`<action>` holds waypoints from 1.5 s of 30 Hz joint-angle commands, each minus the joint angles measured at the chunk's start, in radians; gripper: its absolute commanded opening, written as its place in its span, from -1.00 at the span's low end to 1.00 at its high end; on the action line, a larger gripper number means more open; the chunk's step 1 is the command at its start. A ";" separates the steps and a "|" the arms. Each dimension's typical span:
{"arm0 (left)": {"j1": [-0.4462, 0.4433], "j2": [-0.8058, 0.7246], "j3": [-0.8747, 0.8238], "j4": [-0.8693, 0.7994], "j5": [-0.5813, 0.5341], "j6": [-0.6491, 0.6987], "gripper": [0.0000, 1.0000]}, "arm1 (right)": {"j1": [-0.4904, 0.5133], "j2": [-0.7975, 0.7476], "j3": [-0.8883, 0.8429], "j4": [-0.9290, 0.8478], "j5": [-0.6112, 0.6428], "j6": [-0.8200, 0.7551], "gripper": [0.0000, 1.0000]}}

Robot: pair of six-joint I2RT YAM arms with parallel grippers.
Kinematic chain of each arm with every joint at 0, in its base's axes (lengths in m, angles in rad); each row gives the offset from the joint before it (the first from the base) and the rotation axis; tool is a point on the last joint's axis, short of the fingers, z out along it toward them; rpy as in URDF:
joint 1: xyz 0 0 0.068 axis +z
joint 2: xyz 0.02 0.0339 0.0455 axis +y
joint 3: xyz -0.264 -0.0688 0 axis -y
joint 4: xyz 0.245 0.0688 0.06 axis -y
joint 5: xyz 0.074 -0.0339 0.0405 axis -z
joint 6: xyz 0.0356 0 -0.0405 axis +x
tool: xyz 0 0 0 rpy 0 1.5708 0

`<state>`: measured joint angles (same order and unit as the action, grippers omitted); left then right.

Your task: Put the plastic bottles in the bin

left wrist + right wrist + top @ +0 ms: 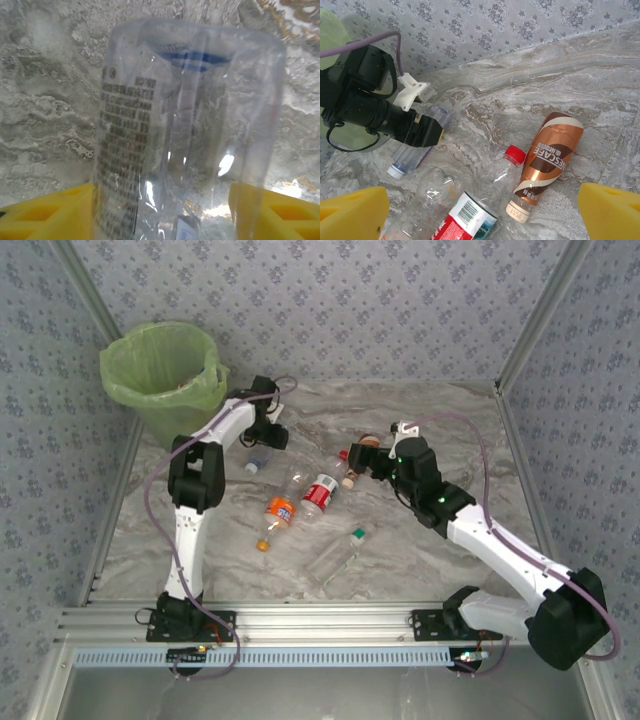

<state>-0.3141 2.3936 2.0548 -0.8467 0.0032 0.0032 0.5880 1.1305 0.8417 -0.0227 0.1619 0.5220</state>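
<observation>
Marbled tabletop; left jaws astride a clear bottle, its print legible wrist-side, grip unclear; right jaws apart.

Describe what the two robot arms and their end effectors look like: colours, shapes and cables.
Both the left arm and right arm have white tubular links joined by bulky black joints, each trailed by a lilac cable. The left end effector and right end effector carry blocky yellow fingers.

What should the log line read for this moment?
left gripper: straddling blue-label bottle, grip unclear | right gripper: open, facing brown bottle | bin: upright, back left
</observation>
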 commanded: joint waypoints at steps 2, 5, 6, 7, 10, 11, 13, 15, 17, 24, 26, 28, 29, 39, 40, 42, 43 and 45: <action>0.005 0.031 0.036 -0.036 -0.014 0.016 0.33 | 0.009 -0.024 -0.005 -0.006 0.017 -0.025 0.98; 0.000 0.027 0.010 -0.007 -0.024 0.006 0.23 | 0.009 -0.025 -0.005 -0.002 0.012 -0.026 0.98; -0.003 0.025 0.002 0.002 -0.024 0.006 0.20 | 0.009 -0.025 -0.004 -0.001 0.011 -0.027 0.98; -0.006 0.023 -0.005 0.010 -0.028 0.005 0.16 | 0.009 -0.026 -0.003 -0.002 0.013 -0.027 0.98; -0.011 0.018 -0.015 0.023 -0.040 0.005 0.07 | 0.010 -0.029 -0.003 -0.006 0.016 -0.032 0.98; -0.010 0.016 -0.016 0.026 -0.040 0.005 0.05 | 0.010 -0.032 -0.003 -0.009 0.017 -0.033 0.97; -0.011 0.006 -0.020 0.028 -0.038 0.005 0.00 | 0.010 -0.035 -0.003 -0.013 0.022 -0.037 0.97; -0.011 -0.014 -0.032 0.041 -0.032 0.004 -0.05 | 0.010 -0.037 -0.007 -0.014 0.026 -0.037 0.98; -0.011 -0.041 -0.051 0.056 -0.025 0.003 -0.08 | 0.010 -0.041 -0.013 -0.008 0.026 -0.041 0.98; -0.016 -0.170 -0.175 0.133 -0.001 0.000 -0.20 | 0.043 -0.048 -0.019 0.054 -0.047 -0.169 0.98; -0.016 -0.208 -0.207 0.151 0.010 -0.003 -0.23 | 0.071 -0.043 -0.010 0.064 -0.051 -0.239 0.98; -0.016 -0.235 -0.226 0.158 0.019 -0.006 -0.23 | 0.103 -0.033 0.001 0.065 -0.054 -0.305 0.98; -0.016 -0.248 -0.233 0.159 0.020 -0.010 -0.24 | 0.122 -0.025 0.008 0.065 -0.052 -0.339 0.98; -0.020 -0.386 -0.298 0.206 0.064 -0.053 -0.25 | 0.242 0.063 0.053 0.089 -0.019 -0.476 0.98; -0.020 -0.402 -0.302 0.208 0.070 -0.057 -0.25 | 0.243 0.070 0.063 0.082 -0.012 -0.460 0.98; -0.025 -0.438 -0.308 0.209 0.074 -0.065 -0.26 | 0.243 0.082 0.086 0.061 -0.011 -0.425 0.98; -0.026 -0.454 -0.312 0.211 0.075 -0.067 -0.26 | 0.246 0.085 0.095 0.054 -0.012 -0.413 0.98; -0.031 -0.490 -0.320 0.218 0.083 -0.071 -0.27 | 0.246 0.091 0.104 0.052 -0.003 -0.400 0.98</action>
<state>-0.3325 1.9881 1.7409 -0.6518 0.0528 -0.0475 0.8272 1.2140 0.8963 0.0357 0.1295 0.0952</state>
